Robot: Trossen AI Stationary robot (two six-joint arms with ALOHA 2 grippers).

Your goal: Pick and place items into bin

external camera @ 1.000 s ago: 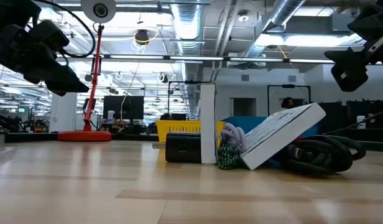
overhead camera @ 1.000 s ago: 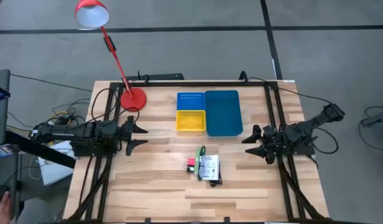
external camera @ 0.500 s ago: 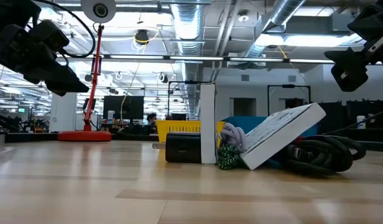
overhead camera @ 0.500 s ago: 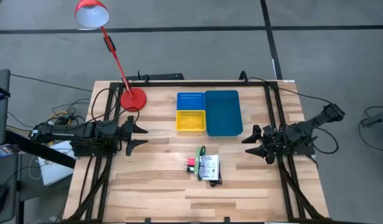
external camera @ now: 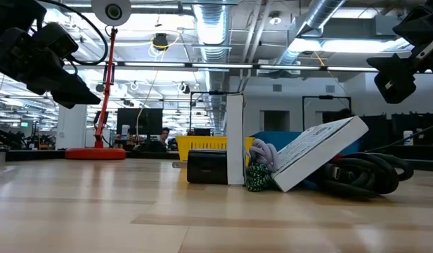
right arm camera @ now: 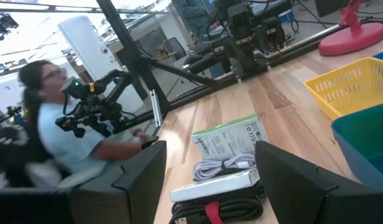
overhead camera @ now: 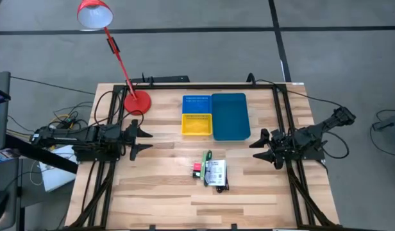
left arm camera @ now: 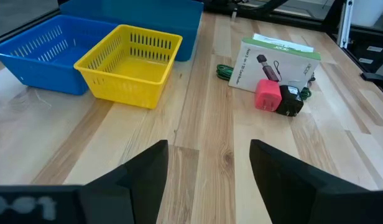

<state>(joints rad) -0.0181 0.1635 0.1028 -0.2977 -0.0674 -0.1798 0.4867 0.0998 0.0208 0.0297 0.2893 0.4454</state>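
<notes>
Your left tool (overhead camera: 141, 140): fingers spread wide, gripping nothing, hovering over left side of desk (overhead camera: 159, 199). Your right tool (overhead camera: 260, 147): same, spread wide, empty, over right side. Items sit clustered mid-desk between both tools: flat white packet (overhead camera: 216, 171), coiled green cable (overhead camera: 207, 158), small red-pink block (left arm camera: 267, 95), coiled black cables (external camera: 360, 176). Slotted plastic yellow bin (overhead camera: 197, 124), blue bin (overhead camera: 197, 103), smooth teal tub (overhead camera: 230, 115) just beyond, all empty.

Left pincer (overhead camera: 141, 140) open, right pincer (overhead camera: 260, 146) open (both facing inward)
</notes>
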